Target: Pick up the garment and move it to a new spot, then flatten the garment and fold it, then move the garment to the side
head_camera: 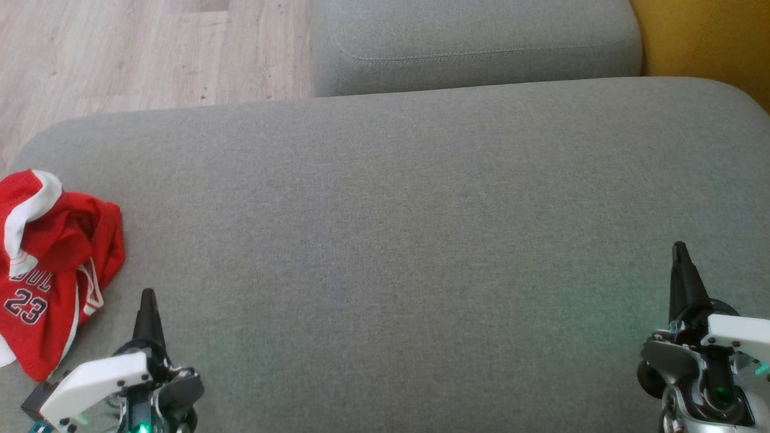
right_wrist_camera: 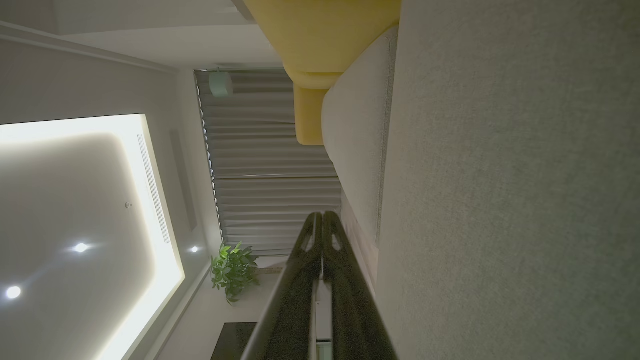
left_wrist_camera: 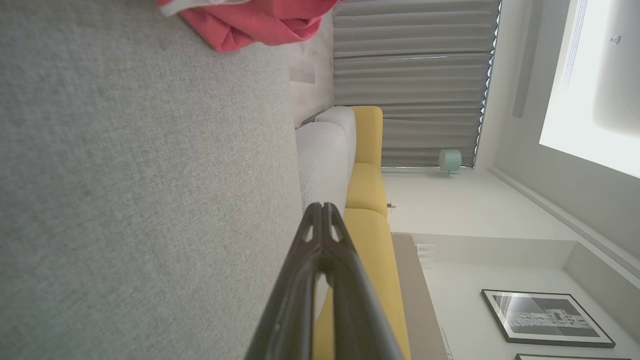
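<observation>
The garment [head_camera: 51, 270] is a red jersey with white trim and the number 23, crumpled at the left edge of the grey sofa cushion [head_camera: 397, 240]. A red corner of the garment [left_wrist_camera: 250, 22] shows at the top of the left wrist view. My left gripper [head_camera: 147, 297] hovers low at the front left, just right of the garment and apart from it, fingers pressed together and empty. At the front right, far from the garment, my right gripper [head_camera: 680, 249] is shut too, holding nothing. Both wrist views show the closed fingertips [left_wrist_camera: 322, 210] [right_wrist_camera: 320, 217].
A second grey cushion [head_camera: 475, 42] lies behind the big one. Wooden floor [head_camera: 120, 54] runs at the far left, and a yellow seat [head_camera: 710, 36] stands at the far right. Curtains [left_wrist_camera: 415, 85] and a potted plant [right_wrist_camera: 232, 270] are beyond the sofa.
</observation>
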`<state>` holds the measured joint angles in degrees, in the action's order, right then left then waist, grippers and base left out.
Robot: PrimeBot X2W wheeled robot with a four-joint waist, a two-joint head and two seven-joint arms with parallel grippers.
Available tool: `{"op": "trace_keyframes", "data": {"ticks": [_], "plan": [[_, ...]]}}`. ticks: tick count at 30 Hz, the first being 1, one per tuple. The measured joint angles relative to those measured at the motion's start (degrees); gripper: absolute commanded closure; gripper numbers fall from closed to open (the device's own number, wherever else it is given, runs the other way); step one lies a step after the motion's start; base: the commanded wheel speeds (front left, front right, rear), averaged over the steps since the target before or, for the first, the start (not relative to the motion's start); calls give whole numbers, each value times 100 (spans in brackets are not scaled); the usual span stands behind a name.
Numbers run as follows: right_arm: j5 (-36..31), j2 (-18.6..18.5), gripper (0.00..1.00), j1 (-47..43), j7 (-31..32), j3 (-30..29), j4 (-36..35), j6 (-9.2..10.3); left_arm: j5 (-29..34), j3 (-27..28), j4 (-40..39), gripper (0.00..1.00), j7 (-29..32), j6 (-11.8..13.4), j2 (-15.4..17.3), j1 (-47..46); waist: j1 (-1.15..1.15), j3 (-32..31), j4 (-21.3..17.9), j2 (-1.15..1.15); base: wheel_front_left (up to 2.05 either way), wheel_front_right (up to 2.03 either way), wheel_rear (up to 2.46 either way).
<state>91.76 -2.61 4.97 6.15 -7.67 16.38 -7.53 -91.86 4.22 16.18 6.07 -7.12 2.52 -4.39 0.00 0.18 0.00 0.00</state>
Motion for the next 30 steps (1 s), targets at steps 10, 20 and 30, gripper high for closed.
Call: {"op": "trace_keyframes", "data": {"ticks": [10, 20, 30], "plan": [[0, 0, 100, 0, 0, 0, 0, 0, 0, 0, 0, 100, 0, 0, 0, 0, 0, 0, 0, 0, 0, 0, 0], [0, 0, 100, 0, 0, 0, 0, 0, 0, 0, 0, 100, 0, 0, 0, 0, 0, 0, 0, 0, 0, 0, 0], [0, 0, 100, 0, 0, 0, 0, 0, 0, 0, 0, 100, 0, 0, 0, 0, 0, 0, 0, 0, 0, 0, 0]]}}
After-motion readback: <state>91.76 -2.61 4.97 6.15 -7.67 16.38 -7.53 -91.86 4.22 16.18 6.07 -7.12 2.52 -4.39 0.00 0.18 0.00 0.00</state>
